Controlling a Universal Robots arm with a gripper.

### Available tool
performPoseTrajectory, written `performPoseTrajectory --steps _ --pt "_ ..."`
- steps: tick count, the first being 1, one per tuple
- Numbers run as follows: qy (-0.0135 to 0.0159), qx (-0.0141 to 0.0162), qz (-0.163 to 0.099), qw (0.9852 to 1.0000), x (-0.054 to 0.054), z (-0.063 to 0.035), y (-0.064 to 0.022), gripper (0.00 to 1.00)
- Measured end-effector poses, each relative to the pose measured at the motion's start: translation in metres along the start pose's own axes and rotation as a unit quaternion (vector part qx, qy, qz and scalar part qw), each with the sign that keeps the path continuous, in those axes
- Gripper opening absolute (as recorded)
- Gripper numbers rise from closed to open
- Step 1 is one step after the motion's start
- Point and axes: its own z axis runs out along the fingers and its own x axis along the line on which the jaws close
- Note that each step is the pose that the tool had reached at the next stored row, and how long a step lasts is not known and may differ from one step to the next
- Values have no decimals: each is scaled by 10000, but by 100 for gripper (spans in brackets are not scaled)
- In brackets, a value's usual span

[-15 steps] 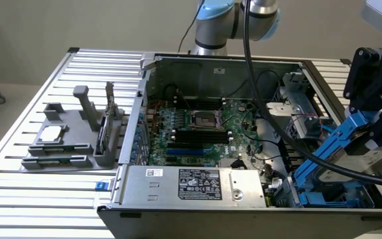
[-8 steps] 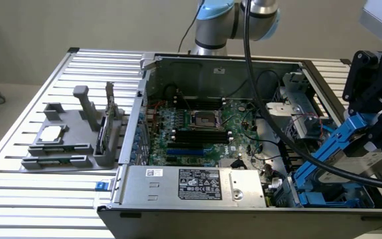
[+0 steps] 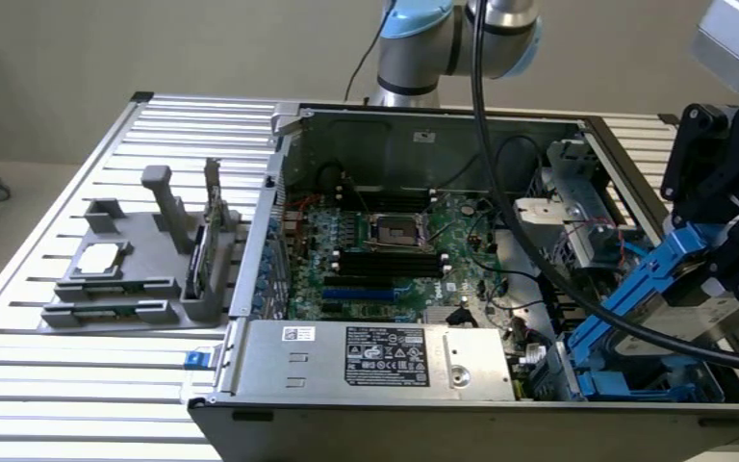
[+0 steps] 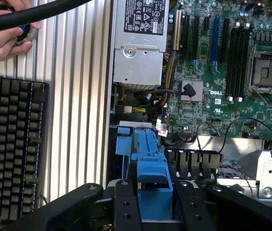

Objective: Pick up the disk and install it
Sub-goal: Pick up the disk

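So the black two-fingered end effector [image 3: 714, 274] has its fingers closed partway onto the flat silver-grey metal disk with bright blue plastic rails [image 3: 639, 289]. In the wrist view you can see the fingers [image 4: 126, 209] pressed against either side of the blue rail end [image 4: 152, 185], so it's a proper grip and not just hovering. The disk is off the silver slatted aluminium table [image 3: 36, 375] and hangs tilted over the open grey computer case [image 3: 383, 423]. It's at the case corner on the exterior view's right, just above the blue plastic drive bay [image 3: 639, 390] and beside the grey labelled power-supply box [image 3: 369, 356]. My guess is this thing is stiff and fairly dense for its size. The bare metal faces look slick, so squeezing across the rails on the long edges seems like the sane place to hold it. The plastic probably gives a bit, and drives hate knocks, so I'd avoid banging it on the bay walls. A thick black cable [image 3: 504, 221] crosses right in front of the disk and is worth keeping an eye on. The wrist view also shows a person's hand [image 4: 1, 41] at the table edge above a black keyboard [image 4: 10, 144], well away from the case.
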Motion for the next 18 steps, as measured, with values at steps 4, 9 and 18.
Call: performPoseTrajectory --steps 4,9,18 --pt "-1 0 7 10000 1 28 -1 33" --pt "-2 0 20 10000 3 69 -2 33" --pt "-2 1 29 10000 5 96 -3 33"
